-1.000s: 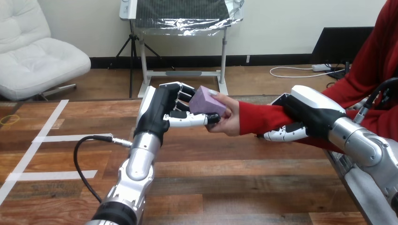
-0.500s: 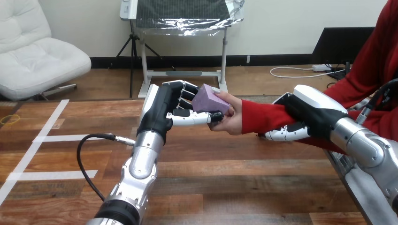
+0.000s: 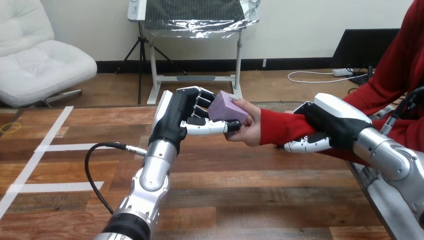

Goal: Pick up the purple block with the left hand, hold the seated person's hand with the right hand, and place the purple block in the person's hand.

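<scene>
I count one purple block (image 3: pixel 227 107), pinched between the thumb and curled fingers of my left hand (image 3: pixel 182 117), just off its fingertips and above the table (image 3: pixel 235 195). One person's hand (image 3: pixel 248 130) meets my left hand there, its fingers also on the block. My right hand (image 3: pixel 331 122) wraps the person's forearm (image 3: pixel 280 126), fingers curled underneath.

Wooden table (image 3: pixel 260 200) with white tape (image 3: pixel 65 147)
</scene>
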Controlling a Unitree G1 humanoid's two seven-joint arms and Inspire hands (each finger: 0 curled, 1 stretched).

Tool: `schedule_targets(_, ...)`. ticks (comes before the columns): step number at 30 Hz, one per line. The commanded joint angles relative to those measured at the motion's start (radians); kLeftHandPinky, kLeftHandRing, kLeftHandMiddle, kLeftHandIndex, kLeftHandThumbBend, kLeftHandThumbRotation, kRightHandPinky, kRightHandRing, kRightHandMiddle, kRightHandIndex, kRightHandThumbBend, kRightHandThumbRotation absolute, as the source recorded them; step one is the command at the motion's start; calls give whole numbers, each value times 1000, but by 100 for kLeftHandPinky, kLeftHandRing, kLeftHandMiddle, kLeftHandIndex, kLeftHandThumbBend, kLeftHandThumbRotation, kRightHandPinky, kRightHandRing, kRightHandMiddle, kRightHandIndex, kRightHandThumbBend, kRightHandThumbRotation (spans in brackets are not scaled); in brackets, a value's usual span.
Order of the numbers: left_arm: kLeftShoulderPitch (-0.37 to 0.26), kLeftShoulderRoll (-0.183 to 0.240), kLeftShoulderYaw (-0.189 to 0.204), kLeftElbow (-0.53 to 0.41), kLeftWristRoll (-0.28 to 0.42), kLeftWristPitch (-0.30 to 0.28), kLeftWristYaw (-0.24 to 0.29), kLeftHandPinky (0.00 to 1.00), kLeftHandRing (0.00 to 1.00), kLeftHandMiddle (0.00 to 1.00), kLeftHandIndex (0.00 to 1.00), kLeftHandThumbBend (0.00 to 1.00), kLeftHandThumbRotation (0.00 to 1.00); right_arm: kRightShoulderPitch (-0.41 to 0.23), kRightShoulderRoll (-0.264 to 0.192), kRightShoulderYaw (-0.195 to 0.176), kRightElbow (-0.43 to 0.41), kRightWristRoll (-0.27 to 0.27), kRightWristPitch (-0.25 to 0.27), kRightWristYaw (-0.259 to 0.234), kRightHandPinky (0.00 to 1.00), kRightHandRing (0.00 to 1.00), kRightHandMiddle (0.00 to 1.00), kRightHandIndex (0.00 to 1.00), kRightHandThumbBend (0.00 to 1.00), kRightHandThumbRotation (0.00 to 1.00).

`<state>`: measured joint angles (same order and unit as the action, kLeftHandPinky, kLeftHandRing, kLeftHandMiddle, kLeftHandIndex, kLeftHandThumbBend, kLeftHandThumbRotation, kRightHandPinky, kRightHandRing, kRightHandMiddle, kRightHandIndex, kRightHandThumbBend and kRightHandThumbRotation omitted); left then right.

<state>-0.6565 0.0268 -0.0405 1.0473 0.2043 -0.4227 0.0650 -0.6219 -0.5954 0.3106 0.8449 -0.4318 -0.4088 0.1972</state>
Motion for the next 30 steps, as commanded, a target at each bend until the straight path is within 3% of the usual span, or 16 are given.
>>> schedule_targets(1, -42, -39, -54, -47, 6, 17, -79, 40, 45, 47, 45, 81, 0, -37, 62, -13, -61, 24, -36, -3, 30, 34, 39, 42, 57, 42)
schedule_targets(6, -28, -27, -41, -59, -40, 18, -184, 45, 50, 54, 53, 83, 1, -34, 60, -13, -60, 23, -32, -3, 30, 34, 39, 42, 57, 42)
schedule_targets(9, -20, -16, -45, -66, -51, 13, -222, 50, 56, 60, 59, 84, 7, -32, 60, -14, -61, 24, -30, -1, 30, 34, 39, 42, 57, 42)
schedule_targets(14, -4, -5, -42, -85, -64, 24, -256, 62, 69, 71, 73, 91, 30, -29, 59, -16, -60, 26, -27, 1, 29, 34, 39, 42, 57, 41)
schedule_targets(21, 30, 18, -41, -126, -63, 30, -293, 72, 79, 81, 84, 96, 54, -27, 58, -18, -51, 27, -35, 2, 30, 34, 39, 41, 57, 40)
schedule_targets(22, 36, 22, -42, -134, -62, 32, -299, 76, 82, 84, 87, 97, 62, -26, 58, -19, -52, 29, -32, 4, 30, 34, 39, 41, 57, 40)
schedule_targets(30, 90, 49, -47, -225, -63, 70, -324, 89, 92, 92, 94, 99, 84, -25, 54, -19, -44, 27, -35, 9, 31, 35, 40, 41, 59, 40)
